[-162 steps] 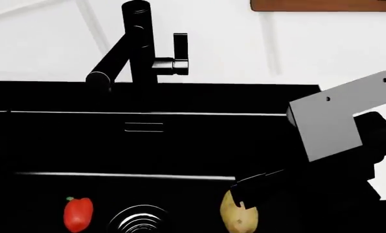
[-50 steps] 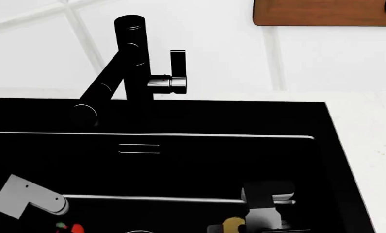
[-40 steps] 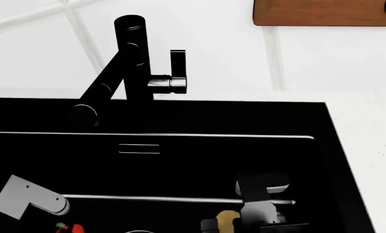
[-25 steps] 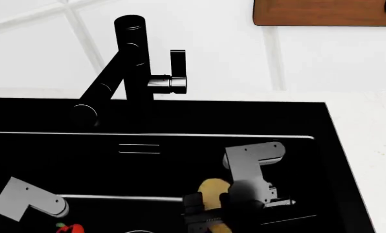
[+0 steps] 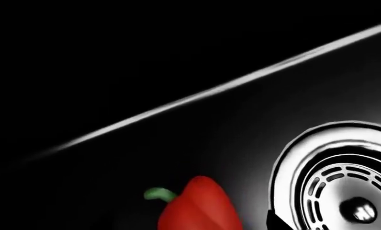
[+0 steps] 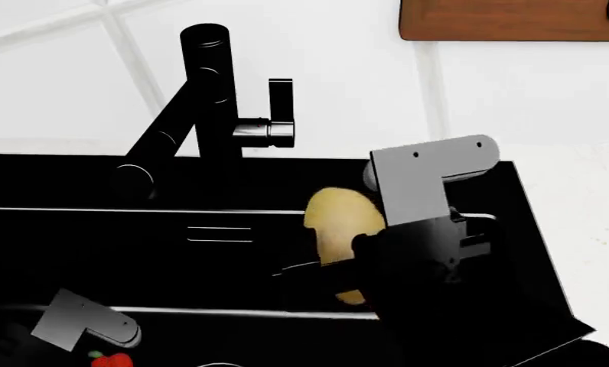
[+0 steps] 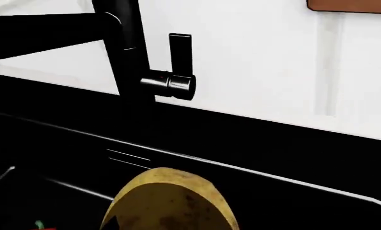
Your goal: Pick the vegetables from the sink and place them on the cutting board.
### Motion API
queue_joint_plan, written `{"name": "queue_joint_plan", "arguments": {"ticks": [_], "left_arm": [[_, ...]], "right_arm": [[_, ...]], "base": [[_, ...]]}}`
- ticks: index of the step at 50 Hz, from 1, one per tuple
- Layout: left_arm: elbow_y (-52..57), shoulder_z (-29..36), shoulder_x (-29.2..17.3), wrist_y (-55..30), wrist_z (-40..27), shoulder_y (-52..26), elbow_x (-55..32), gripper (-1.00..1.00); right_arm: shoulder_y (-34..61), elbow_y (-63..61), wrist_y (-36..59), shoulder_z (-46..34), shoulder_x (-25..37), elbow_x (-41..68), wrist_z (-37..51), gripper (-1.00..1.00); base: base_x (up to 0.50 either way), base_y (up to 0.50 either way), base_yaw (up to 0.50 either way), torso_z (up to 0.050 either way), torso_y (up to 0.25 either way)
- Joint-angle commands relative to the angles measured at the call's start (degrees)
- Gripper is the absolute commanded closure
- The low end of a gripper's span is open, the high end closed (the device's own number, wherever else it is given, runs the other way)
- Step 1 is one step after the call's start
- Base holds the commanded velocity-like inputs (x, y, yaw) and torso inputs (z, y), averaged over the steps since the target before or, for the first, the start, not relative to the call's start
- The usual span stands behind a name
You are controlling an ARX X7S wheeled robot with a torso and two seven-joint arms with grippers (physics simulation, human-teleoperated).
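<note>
The faucet (image 6: 207,115) stands behind the sink (image 6: 100,237); open counter (image 6: 580,222) lies right.

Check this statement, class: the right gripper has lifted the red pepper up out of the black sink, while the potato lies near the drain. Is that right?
Not quite: the vegetables are swapped. In the head view the right gripper holds the potato raised above the sink. The left wrist view shows the red pepper lying on the basin floor beside the drain.
</note>
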Motion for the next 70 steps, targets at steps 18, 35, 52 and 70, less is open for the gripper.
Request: {"name": "queue_joint_plan", "arguments": {"ticks": [18,35,52,70], "left_arm": [[-28.0,5.7,7.9,13.9,2.3,-5.3,5.3,-1.00],[-9.9,4.7,3.6,5.1,-0.6,-1.0,3.9,1.00],[27.3,-6.9,-7.3,-13.6,-5.9,4.6,-4.0,1.00],[50.0,-23.1,-11.6,-26.3,-7.5,4.6,-14.6,1.00]], "right_arm": [[6.6,-6.2,3.8,7.7,8.9,43.5,32.1,1.00],[4.6,-6.2,0.8,6.1,10.5,44.4,32.4,1.00],[4.4,-6.8,-0.9,6.3,11.8,47.9,34.8,1.00],[3.6,-9.8,-4.2,6.2,13.7,46.7,32.4,1.00]], "base": [[0.00,0.00,0.00,0.000,0.000],[0.00,0.00,0.00,0.000,0.000],[0.00,0.00,0.00,0.000,0.000],[0.00,0.00,0.00,0.000,0.000]]}}
